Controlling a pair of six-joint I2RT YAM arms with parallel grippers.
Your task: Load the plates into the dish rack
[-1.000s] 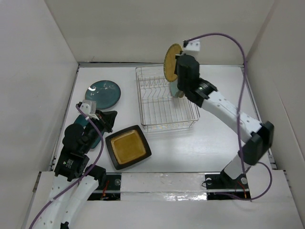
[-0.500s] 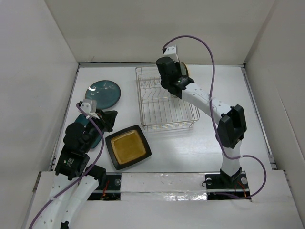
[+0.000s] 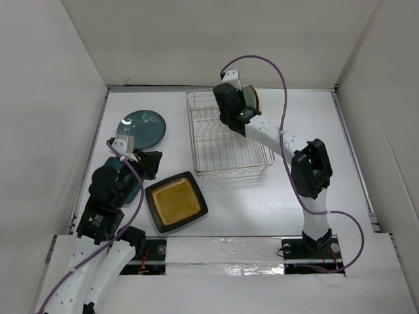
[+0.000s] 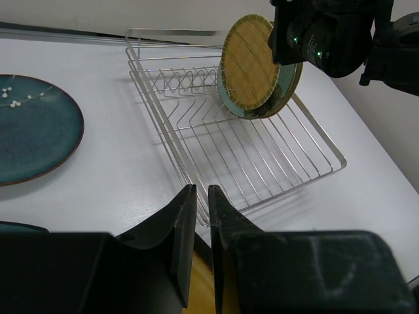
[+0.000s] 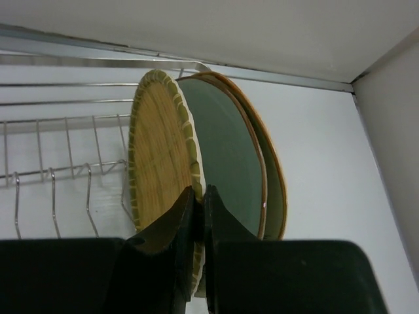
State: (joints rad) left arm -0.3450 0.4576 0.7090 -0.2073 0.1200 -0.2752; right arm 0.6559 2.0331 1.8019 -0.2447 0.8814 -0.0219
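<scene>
The right gripper (image 5: 196,196) is clamped on the yellow plate's (image 5: 157,157) rim, standing it upright in the rack (image 4: 262,163); left gripper (image 4: 196,203) nearly together, empty

A lab test cell: white-walled enclosure (image 3: 59,98), bare white table (image 3: 262,203), two bolted robot arms.

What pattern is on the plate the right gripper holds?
Yellow woven grid on the plate; the left wrist view shows it best.
</scene>
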